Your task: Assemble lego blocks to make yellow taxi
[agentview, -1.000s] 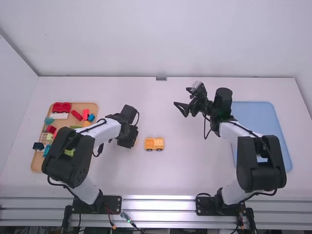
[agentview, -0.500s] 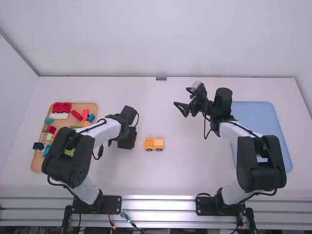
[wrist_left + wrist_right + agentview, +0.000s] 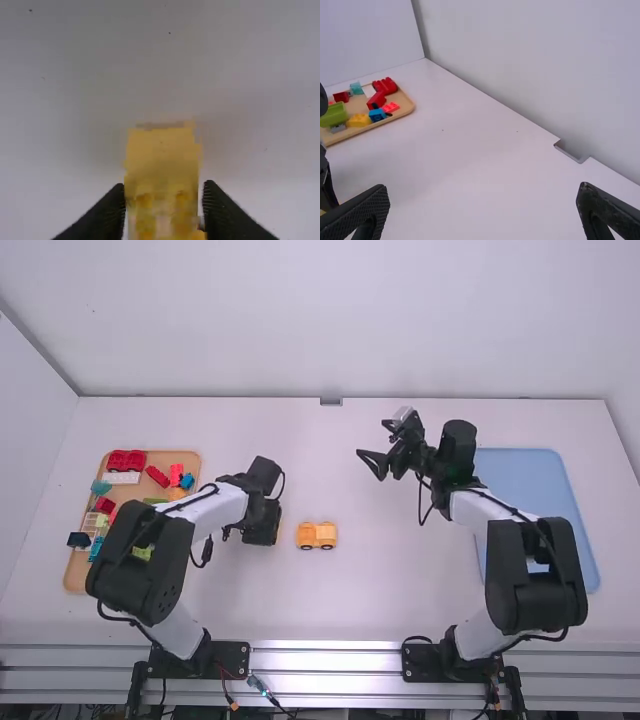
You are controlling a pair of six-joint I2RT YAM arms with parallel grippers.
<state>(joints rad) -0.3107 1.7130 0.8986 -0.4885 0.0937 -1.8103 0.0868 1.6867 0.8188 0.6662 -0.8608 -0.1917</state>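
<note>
Left gripper (image 3: 262, 534): low over the white table (image 3: 350, 605), its jaws opening to let go of a yellow block (image 3: 162, 162) that you see between them.
Yellow vehicle (image 3: 317, 532): dark-wheeled, upright on the table, just to the right of your left gripper.
Right gripper (image 3: 373, 444): beyond and to the right of the vehicle, jaws spread wide, nothing between them.
Wooden tray (image 3: 182, 457): at your left, holding colored blocks.
Blue tray (image 3: 520, 472): at your right.
</note>
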